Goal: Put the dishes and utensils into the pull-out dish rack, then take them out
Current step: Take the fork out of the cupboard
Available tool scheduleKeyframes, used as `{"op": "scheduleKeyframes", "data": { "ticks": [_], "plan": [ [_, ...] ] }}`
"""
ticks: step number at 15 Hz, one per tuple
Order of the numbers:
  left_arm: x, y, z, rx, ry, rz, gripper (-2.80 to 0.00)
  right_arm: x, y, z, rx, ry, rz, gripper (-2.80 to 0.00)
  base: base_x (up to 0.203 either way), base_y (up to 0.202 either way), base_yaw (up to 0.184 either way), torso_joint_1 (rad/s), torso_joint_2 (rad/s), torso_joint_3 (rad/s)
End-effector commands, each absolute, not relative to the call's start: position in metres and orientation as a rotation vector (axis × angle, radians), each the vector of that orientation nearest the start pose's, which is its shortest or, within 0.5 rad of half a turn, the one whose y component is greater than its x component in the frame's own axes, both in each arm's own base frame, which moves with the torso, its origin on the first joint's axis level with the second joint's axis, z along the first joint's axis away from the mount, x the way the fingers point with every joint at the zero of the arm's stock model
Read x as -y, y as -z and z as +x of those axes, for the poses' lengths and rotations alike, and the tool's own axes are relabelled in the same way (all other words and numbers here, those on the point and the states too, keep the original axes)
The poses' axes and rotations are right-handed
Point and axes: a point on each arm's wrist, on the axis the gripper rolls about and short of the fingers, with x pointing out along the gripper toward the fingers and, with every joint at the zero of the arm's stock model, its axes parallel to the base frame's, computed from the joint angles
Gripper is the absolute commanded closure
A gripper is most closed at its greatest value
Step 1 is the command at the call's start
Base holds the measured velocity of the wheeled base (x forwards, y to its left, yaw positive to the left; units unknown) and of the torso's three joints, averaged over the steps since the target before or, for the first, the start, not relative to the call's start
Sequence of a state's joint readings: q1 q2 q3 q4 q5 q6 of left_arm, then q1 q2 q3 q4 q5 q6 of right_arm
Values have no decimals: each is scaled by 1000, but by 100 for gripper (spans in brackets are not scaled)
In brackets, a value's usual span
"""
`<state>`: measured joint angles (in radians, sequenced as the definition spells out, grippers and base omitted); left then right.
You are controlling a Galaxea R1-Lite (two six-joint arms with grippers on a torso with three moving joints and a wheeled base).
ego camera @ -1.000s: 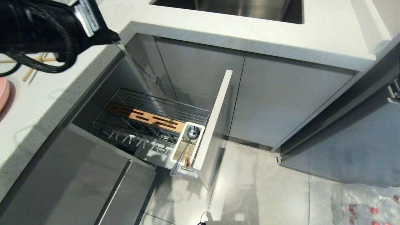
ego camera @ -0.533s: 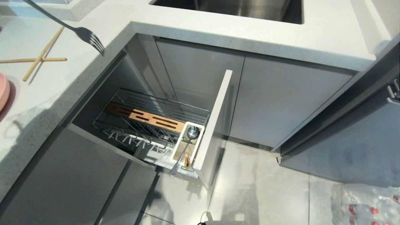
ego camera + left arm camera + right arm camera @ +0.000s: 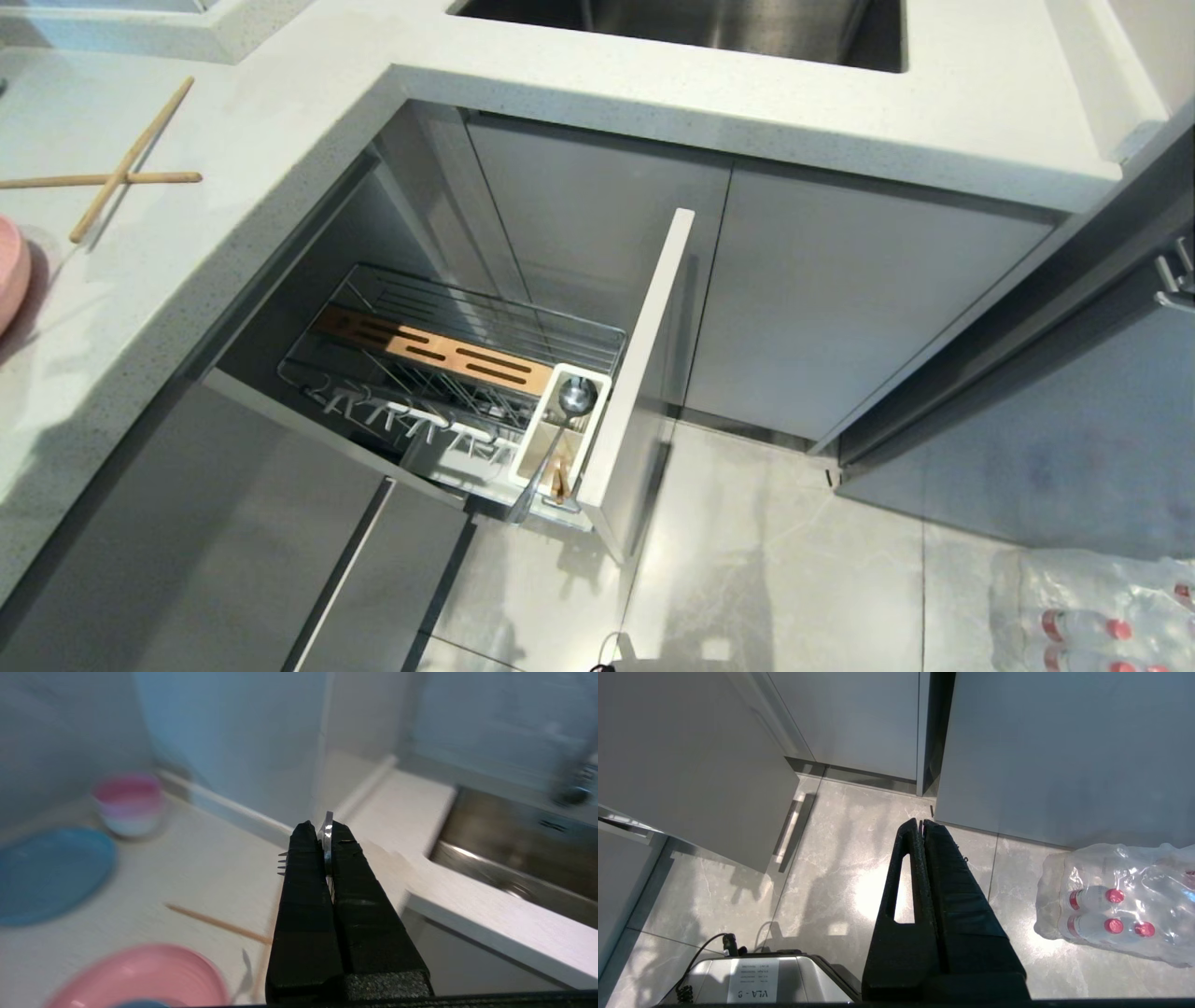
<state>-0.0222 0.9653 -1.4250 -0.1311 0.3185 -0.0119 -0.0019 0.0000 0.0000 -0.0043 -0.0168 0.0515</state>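
Observation:
My left gripper (image 3: 320, 828) is shut on the handle of a metal fork (image 3: 328, 840), held above the white countertop (image 3: 219, 868); it is outside the head view. Below it lie the wooden chopsticks (image 3: 210, 921) (image 3: 121, 168) and the pink plate (image 3: 140, 975) (image 3: 9, 271). The pull-out dish rack (image 3: 644, 373) stands drawn out, its wire basket (image 3: 467, 308) bare. A grey spoon (image 3: 576, 397) stands in the white cutlery holder (image 3: 523, 448). My right gripper (image 3: 920, 822) hangs shut and parked over the floor.
A light blue plate (image 3: 46, 872) and stacked pink and white bowls (image 3: 128, 805) sit further along the counter. The steel sink (image 3: 691, 23) is set in the counter's other leg. A pack of water bottles (image 3: 1115, 905) lies on the floor.
The left arm, at the head view's top left corner a second ago, has drawn away over the counter with the fork. Only the fork showed half a second ago; now neither shows there.

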Motion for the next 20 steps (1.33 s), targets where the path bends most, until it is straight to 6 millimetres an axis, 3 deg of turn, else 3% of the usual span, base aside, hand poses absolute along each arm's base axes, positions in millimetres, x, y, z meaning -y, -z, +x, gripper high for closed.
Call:
{"op": "scheduleKeyframes", "data": {
  "ticks": [1, 8, 11, 17, 20],
  "plan": [
    [-9, -445, 40, 617, -372, -68, 0, 0, -76, -23, 5, 18, 52, 0, 0, 0, 0, 0, 0, 0],
    [-51, -428, 127, 395, -706, 114, 0, 0, -76, -23, 4, 18, 52, 0, 0, 0, 0, 0, 0, 0],
    [-64, -410, 158, 232, -809, 225, 0, 0, -76, -23, 5, 19, 52, 0, 0, 0, 0, 0, 0, 0],
    [-67, -389, 193, 99, -766, 303, 0, 0, -76, -23, 4, 19, 52, 0, 0, 0, 0, 0, 0, 0],
    [-66, -383, 200, 52, -774, 326, 0, 0, -76, -23, 5, 19, 52, 0, 0, 0, 0, 0, 0, 0]
  ]
}}
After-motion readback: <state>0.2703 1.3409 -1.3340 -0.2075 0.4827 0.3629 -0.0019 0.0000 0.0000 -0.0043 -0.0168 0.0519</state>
